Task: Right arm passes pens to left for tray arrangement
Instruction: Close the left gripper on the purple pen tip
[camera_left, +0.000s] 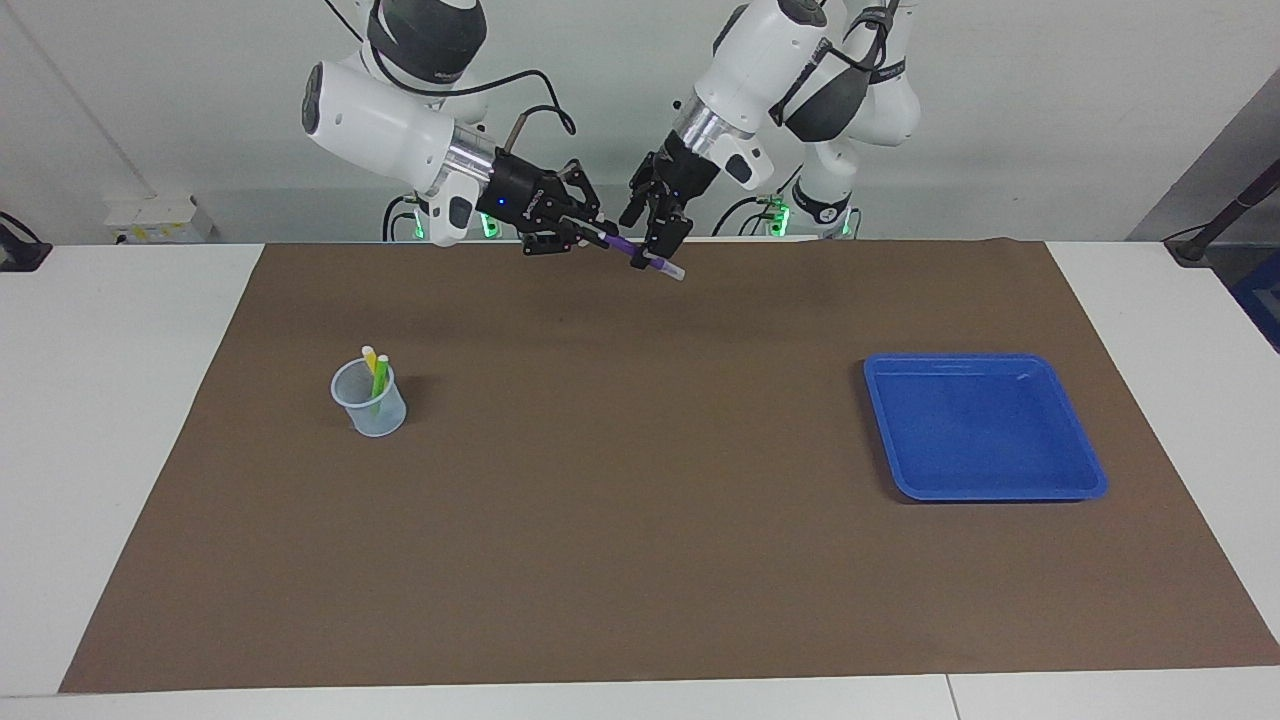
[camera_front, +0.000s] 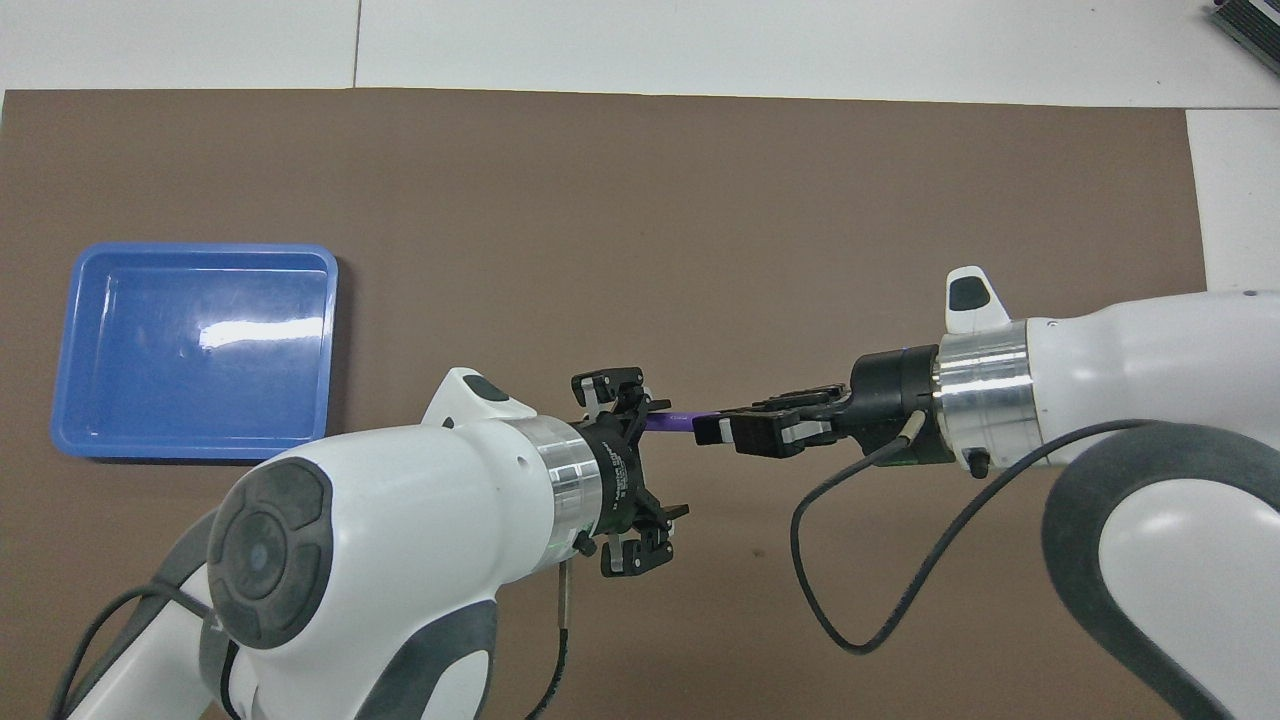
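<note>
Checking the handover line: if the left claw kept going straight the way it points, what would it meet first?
Likely the purple pen, held by the shut right claw. The open left claw points down at it, its fingers either side; depth leaves contact unclear.

Purple pen (camera_front: 672, 421): only a short stretch shows between the two grippers in overhead view, ends hidden by them. Yellow pen (camera_left: 369, 358) and green pen (camera_left: 380, 378) lower halves blurred through the translucent cup (camera_left: 370, 402). Cup hidden in overhead view.
</note>
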